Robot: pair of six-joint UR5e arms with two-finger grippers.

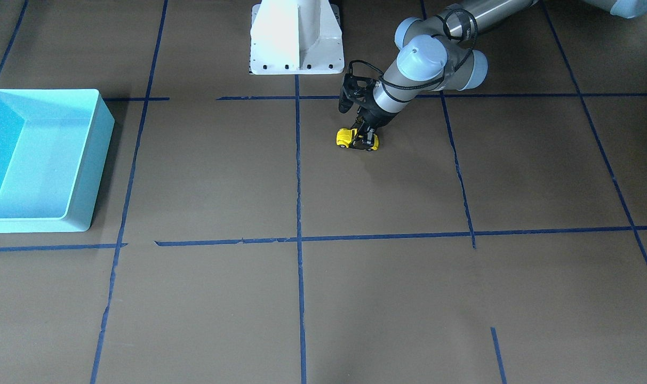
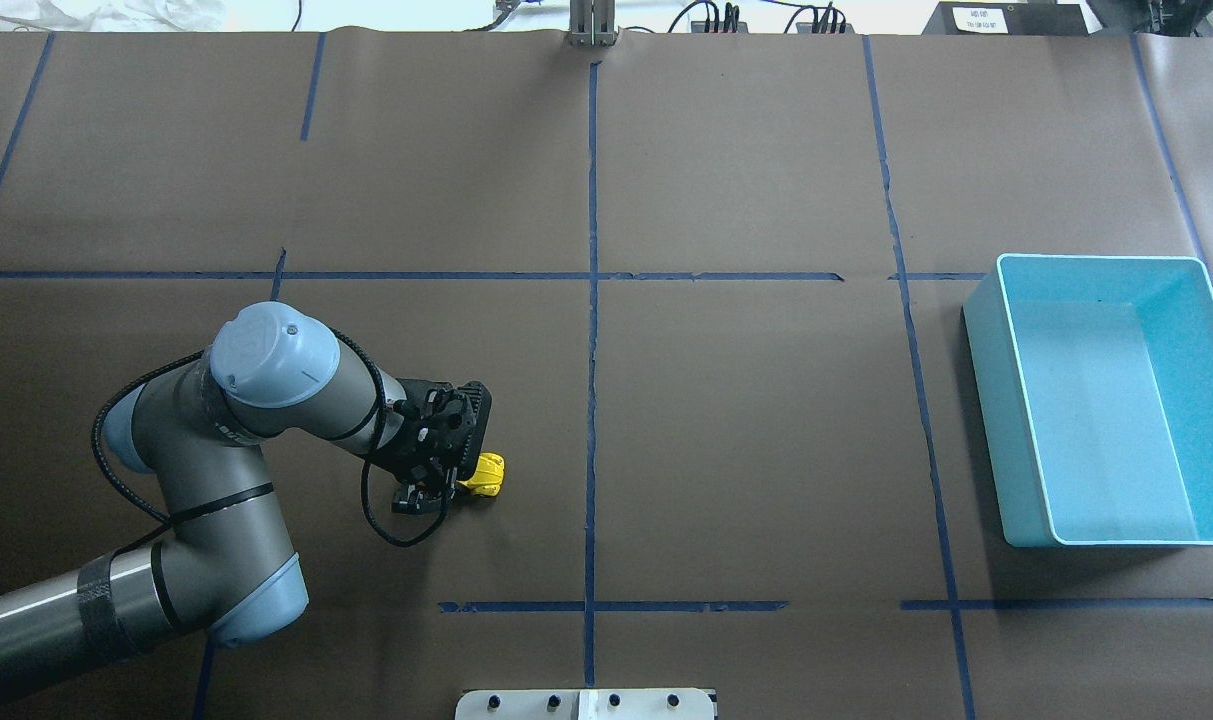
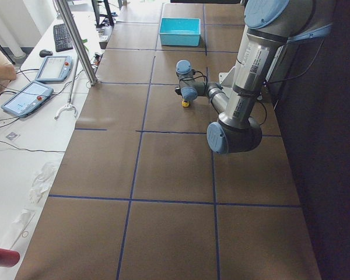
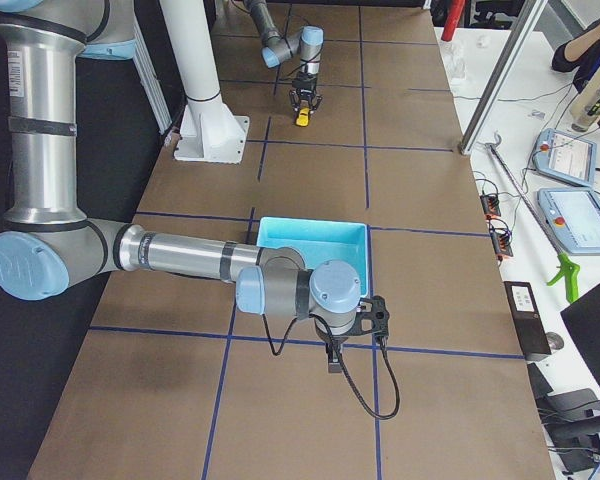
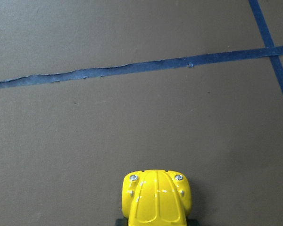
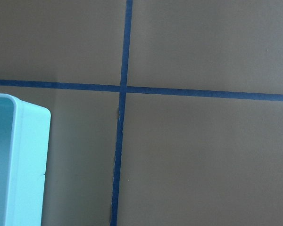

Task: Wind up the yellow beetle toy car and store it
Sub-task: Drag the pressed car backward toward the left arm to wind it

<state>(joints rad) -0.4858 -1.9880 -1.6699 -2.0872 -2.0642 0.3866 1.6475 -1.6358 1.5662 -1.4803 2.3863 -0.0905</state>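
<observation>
The yellow beetle toy car [image 1: 350, 138] stands on its wheels on the brown table, a little to my left of the centre line. My left gripper [image 1: 365, 140] comes down on it from above, with its black fingers closed on the car's middle. In the overhead view the car's front [image 2: 487, 472] sticks out beside the gripper [image 2: 444, 485]. The left wrist view shows only the car's yellow hood [image 5: 156, 200] at the bottom edge. My right gripper [image 4: 336, 352] shows only in the exterior right view, hanging over the table near the bin. I cannot tell whether it is open or shut.
The empty light blue bin [image 2: 981, 400] stands far off on my right side, also seen in the front view [image 1: 102, 154] and at the edge of the right wrist view [image 6: 28, 165]. The white robot base [image 1: 296, 37] stands close behind the car. Blue tape lines cross the table.
</observation>
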